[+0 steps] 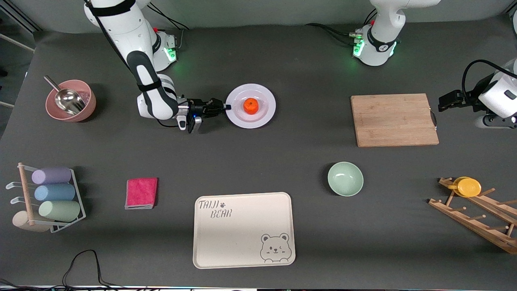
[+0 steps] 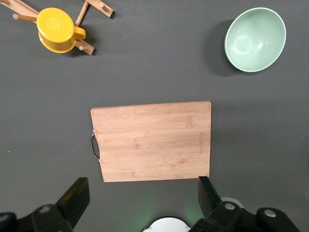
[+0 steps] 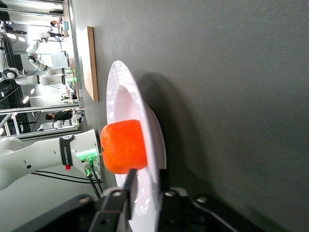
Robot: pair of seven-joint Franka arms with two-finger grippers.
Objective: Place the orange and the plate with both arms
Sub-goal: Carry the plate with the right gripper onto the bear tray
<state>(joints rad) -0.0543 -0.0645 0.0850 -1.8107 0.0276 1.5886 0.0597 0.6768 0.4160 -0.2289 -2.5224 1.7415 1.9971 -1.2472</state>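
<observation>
Glossy white plate [image 1: 264, 117] – its rim is between the closing right gripper [image 1: 225, 107] fingers, the orange [image 1: 251, 106] loose on it just past the fingertips. Any tilt in lifting could roll the fruit off. Left gripper [image 2: 145, 200] waits spread wide above the cutting board [image 1: 394, 120].

The left gripper [image 1: 442, 103] is showing only partly in the front view, the picture's edge cutting off its arm. In the left wrist view its fingers [image 2: 75, 198] are running out of the frame. In the right wrist view the right gripper [image 3: 145, 181] is covering part of the plate's [image 3: 128, 94] rim, its body running past the picture's edge.
</observation>
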